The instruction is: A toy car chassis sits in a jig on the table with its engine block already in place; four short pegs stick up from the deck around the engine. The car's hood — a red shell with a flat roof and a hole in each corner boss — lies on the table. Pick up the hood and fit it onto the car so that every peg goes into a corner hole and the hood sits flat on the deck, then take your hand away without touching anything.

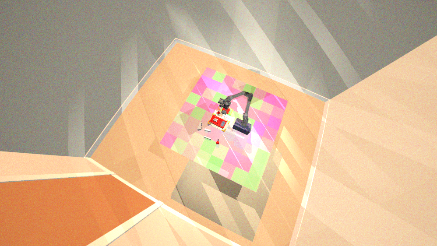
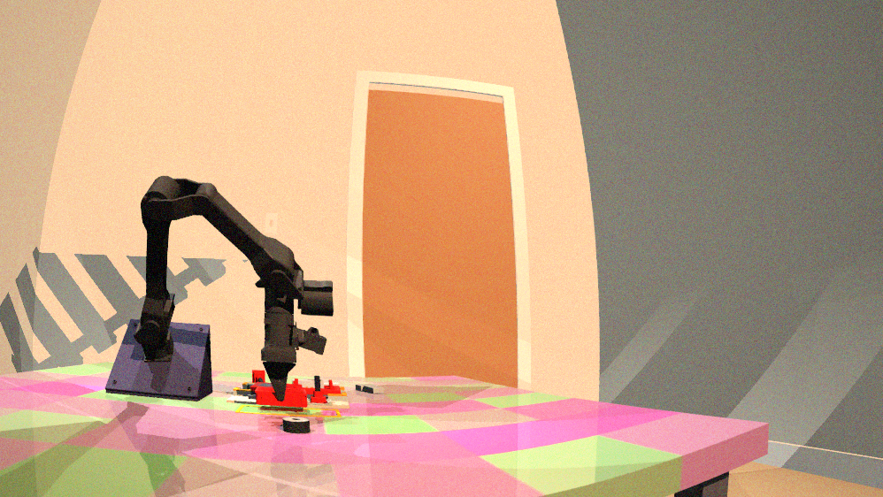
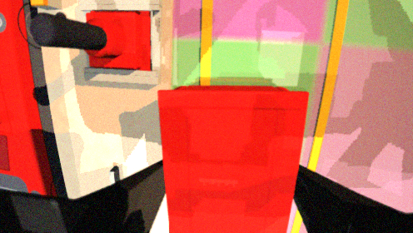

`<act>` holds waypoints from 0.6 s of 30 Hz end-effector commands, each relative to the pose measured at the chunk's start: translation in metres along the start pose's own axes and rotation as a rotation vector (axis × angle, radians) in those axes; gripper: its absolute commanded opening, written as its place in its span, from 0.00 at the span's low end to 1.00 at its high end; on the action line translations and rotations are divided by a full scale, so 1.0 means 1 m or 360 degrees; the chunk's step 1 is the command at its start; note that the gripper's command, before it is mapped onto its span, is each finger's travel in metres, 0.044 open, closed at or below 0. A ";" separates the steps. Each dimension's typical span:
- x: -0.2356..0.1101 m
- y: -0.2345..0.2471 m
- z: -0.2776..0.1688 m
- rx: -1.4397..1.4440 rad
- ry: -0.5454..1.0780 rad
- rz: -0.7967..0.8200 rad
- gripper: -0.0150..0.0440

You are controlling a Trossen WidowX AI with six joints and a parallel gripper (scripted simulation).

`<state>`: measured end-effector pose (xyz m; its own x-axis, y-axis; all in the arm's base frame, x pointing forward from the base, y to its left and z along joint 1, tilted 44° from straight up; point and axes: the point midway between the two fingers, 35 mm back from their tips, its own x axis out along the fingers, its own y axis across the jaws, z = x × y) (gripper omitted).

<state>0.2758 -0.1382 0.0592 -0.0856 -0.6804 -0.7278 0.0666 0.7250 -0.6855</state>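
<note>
From the top, the arm reaches from its base (image 1: 238, 129) down over the hood (image 1: 225, 110), which is held slightly above the checkered table (image 1: 244, 170) just beside the red chassis (image 1: 217, 120); details there are too small to read.

In the exterior view, the gripper (image 2: 279, 390) points straight down onto the hood (image 2: 296, 394), low over the table.

The wrist view shows the hood (image 3: 233, 150) filling the space between the dark fingers, which press its two long sides: the gripper is clamped on it. It looks like a rigid, light, smooth shell, so it probably slips easily; the flat parallel sides seem the right hold.
</note>
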 end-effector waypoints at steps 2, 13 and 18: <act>-0.019 -0.001 0.003 0.0012 -0.0022 0.0000 0.25; -0.064 0.000 0.002 0.0011 -0.0022 0.0003 0.25; -0.081 0.000 0.002 0.0011 -0.0021 0.0004 0.25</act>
<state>0.2832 -0.0902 0.1118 -0.0767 -0.6838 -0.7257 0.0694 0.7224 -0.6880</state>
